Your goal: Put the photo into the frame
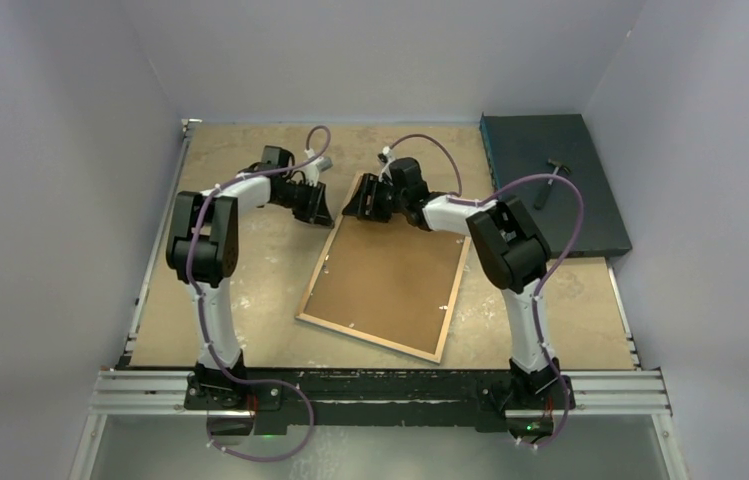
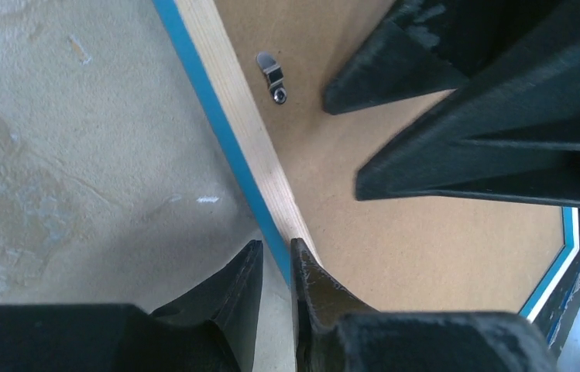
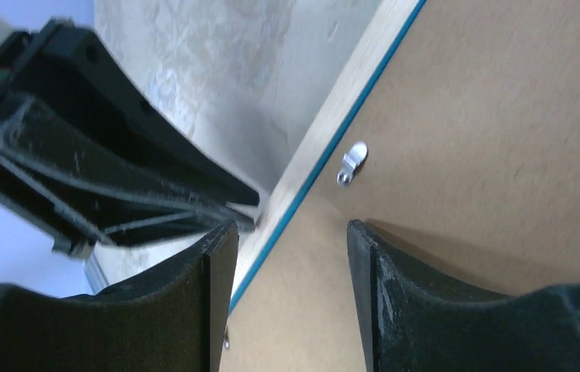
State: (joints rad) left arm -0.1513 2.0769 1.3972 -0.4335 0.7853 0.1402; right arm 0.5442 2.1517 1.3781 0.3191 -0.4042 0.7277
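the frame [image 1: 370,340] lies back-up on the table [image 1: 250,270], with the brown backing board [image 1: 390,270] inside its pale rails. partway along the frame's left side the left gripper [image 2: 275,252] sits astride the blue outer edge, jaws a slit apart; whether they pinch it i cannot tell. the right gripper [image 3: 290,229] hangs over the same side, jaws part open and empty. bare table flanks the frame's left side. the teal slab [image 1: 530,140] lies well off its far right.

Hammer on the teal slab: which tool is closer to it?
Right. The right tool is over the left side of the frame, with the hammer off to its right on the teal slab. The left tool is at the frame's left edge, farther away.
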